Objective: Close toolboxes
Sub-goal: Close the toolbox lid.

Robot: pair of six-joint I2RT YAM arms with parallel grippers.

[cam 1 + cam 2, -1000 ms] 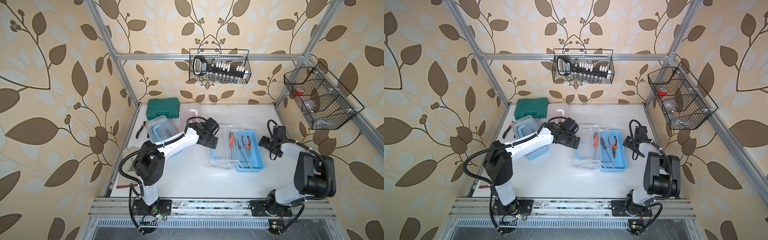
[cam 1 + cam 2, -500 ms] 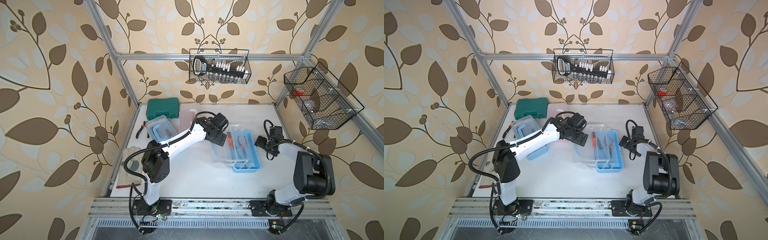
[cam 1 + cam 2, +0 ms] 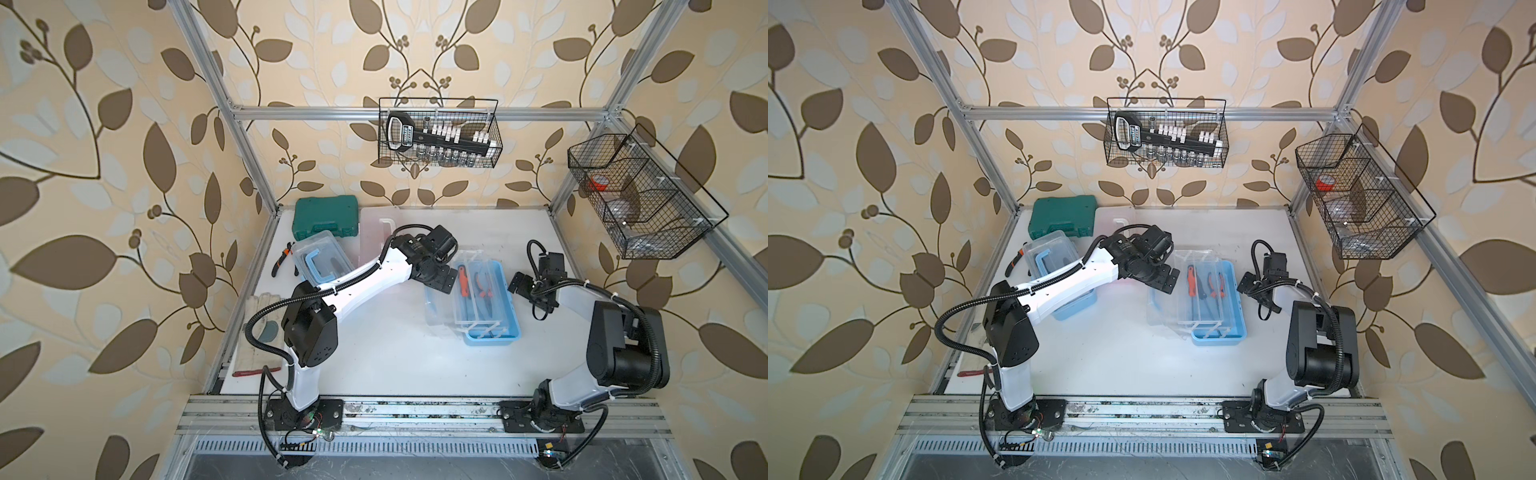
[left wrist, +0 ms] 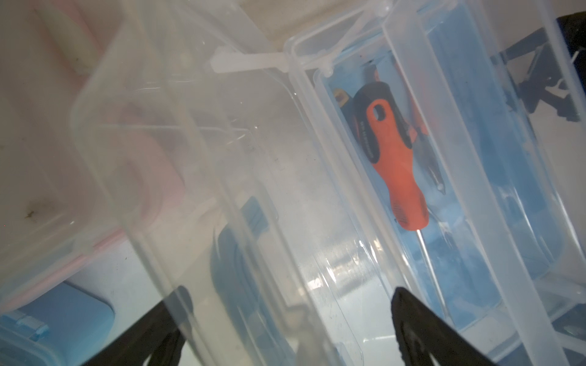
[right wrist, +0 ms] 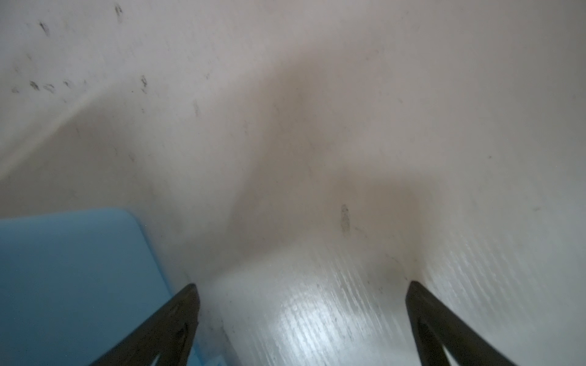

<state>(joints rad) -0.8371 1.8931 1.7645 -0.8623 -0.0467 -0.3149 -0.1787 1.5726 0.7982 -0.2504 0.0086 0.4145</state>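
Open blue toolbox (image 3: 494, 334) mid-worktop (image 3: 395, 365), clear lid (image 3: 436, 311) tilted up on left-arm side. Left fingers (image 4: 418, 326) apart, against lid – likely to swing it over, not clamp. Right fingers (image 5: 437, 326) apart, empty, just beside box wall – probably bracing.

No text is readable. The label on the socket holder (image 3: 440, 140) is too small; the print on the screwdriver (image 4: 393, 164) is blurred.
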